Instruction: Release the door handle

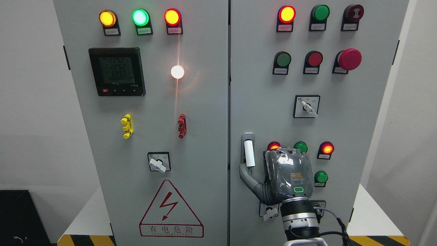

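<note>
The door handle (249, 153), a white upright lever in a grey recess, sits at the left edge of the right cabinet door (341, 89). My right hand (288, 174) rises from the bottom edge, with the back of its grey palm toward me, just right of the handle. Its thumb (246, 175) stretches left and up, and the tip lies just below the lever's lower end. The whole lever shows and nothing wraps around it. The hand holds nothing. The other fingers are hidden behind the palm. My left arm is out of view.
Both grey cabinet doors are closed and carry lit indicator lamps, push buttons, a red emergency stop (349, 59), rotary switches (308, 107) and a meter (117, 71). Lamps (326, 149) and buttons surround the hand. White table corners show at either side below.
</note>
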`<state>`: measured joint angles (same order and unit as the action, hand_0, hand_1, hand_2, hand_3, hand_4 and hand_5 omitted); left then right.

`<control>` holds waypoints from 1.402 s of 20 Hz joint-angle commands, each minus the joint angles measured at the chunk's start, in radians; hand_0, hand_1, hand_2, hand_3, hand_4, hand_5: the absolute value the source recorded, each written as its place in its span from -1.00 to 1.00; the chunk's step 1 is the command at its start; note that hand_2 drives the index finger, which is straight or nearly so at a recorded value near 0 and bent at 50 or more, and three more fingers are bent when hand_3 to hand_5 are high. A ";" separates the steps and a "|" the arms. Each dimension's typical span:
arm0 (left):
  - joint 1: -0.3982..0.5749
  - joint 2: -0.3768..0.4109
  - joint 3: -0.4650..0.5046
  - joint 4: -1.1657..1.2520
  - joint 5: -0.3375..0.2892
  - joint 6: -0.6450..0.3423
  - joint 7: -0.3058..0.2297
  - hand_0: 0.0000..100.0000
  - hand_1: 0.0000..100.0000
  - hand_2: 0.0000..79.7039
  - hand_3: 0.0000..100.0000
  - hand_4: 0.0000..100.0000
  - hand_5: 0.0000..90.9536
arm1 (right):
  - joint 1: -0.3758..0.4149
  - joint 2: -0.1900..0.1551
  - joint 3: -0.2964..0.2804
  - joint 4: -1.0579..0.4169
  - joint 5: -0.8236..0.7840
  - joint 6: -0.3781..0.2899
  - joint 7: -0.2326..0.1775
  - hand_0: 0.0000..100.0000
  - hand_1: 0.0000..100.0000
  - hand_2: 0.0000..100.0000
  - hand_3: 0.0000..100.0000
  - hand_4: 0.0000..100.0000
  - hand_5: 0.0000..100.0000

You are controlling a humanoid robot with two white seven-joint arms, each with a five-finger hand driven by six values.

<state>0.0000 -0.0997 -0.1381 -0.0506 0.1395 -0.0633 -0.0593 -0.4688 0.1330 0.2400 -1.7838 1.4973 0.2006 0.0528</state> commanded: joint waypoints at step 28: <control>0.018 0.000 0.000 0.000 0.000 0.000 -0.001 -0.76 0.11 -1.00 -1.00 -1.00 -1.00 | 0.007 0.002 -0.004 0.001 0.000 0.005 -0.008 -0.06 -0.56 0.91 1.00 0.90 0.83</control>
<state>0.0000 -0.0997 -0.1381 -0.0506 0.1395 -0.0633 -0.0593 -0.4635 0.1347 0.2369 -1.7821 1.4972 0.2008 0.0461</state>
